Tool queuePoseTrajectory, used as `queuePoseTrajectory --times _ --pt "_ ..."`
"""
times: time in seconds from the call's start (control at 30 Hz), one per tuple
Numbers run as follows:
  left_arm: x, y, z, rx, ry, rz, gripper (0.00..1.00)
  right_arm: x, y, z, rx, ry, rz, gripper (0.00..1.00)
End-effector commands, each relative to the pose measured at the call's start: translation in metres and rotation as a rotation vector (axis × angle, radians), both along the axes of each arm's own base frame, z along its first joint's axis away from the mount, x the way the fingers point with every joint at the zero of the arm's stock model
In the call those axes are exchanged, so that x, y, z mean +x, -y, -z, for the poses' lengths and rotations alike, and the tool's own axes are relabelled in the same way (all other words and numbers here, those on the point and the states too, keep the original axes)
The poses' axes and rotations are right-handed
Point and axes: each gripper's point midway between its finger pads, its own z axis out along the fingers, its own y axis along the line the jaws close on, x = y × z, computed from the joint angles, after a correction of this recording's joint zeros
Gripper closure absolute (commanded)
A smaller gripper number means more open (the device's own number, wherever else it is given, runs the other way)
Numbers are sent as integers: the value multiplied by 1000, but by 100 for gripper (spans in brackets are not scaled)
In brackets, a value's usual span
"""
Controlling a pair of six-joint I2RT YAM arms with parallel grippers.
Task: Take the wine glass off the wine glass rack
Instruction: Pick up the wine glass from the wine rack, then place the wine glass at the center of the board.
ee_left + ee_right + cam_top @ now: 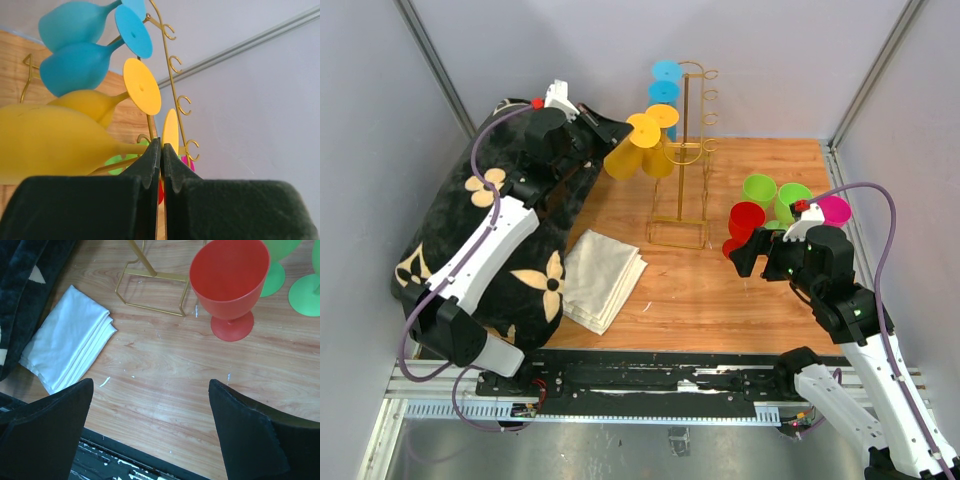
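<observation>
Right at the tips of the left pincer (161, 144) hangs the wine glass (50, 142), a yellow one, just off the near side of the rack (685, 150). Its bowl swells out to the pincer's left and slightly towards the wrist. Its stem runs from there across to the fingertips, and its round foot stands edge-on just beyond them, clear of the gold wire. The long axis therefore stands nearly upright and crosswise to the pincer's reach, bowl down and foot up. The left pincer's fingers are pressed almost together with only a sliver between them, and they appear to pinch the glass where the stem meets the foot. Whether the grip is on the rim of the foot or on the end of the stem cannot be settled from the wrist view. Above and beyond the pincer a second yellow glass and two blue glasses (75, 65) hang the same way, close enough to be knocked. The glass is already free of its hook and only needs carrying away from the rack. The right pincer (151, 381) is well apart from the rack and much the farther of the two. It is spread wide and grips nothing, hovering over bare wood with a red cup (230, 285) ahead of it.
</observation>
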Motion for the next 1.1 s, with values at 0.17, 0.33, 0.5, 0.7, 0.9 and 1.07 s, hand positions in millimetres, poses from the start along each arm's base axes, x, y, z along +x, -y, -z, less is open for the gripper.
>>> queuePoseTrajectory --times 0.17,0.33,0.5,0.7,0.9,1.07 --pt "-33 -30 -19 19 105 -52 99 2 -3 -18 45 48 0 2" --pt "-61 -32 -5 50 130 13 100 2 -6 -23 70 65 -10 2" --pt "-95 -28 12 42 131 120 100 3 -16 -28 132 81 -34 2" --pt "-138 -21 35 12 145 262 99 0 -36 -43 226 102 -119 0" --pt "-191 24 55 140 161 462 99 -4 -60 -61 381 126 -216 8" --pt "-207 43 74 174 136 514 99 -12 -76 -68 461 100 -303 14"
